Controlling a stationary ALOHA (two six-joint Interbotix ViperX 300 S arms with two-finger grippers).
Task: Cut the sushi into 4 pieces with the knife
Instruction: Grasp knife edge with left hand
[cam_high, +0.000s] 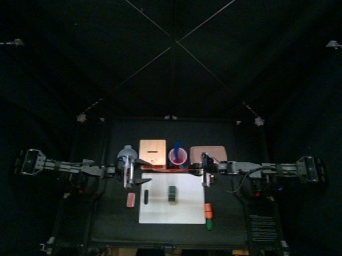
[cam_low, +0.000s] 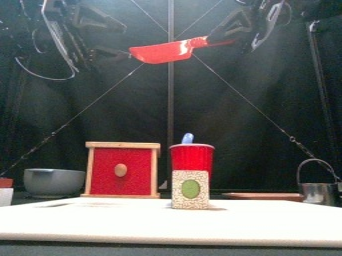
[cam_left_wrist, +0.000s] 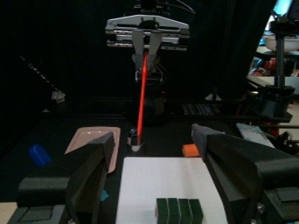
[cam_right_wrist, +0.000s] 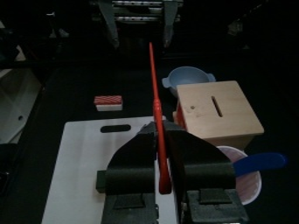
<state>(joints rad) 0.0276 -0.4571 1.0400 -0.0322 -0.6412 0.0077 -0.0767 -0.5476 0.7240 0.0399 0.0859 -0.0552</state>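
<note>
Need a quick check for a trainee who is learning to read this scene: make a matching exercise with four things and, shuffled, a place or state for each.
Things
1. red knife
2. blue knife
3. sushi roll
4. left gripper

Places or states
A. lying on the white board
B. open, holding nothing
C. clamped in the right gripper, high above the table
D. standing in the red cup

Pairs: 1-C, 2-D, 3-A, 4-B
</note>
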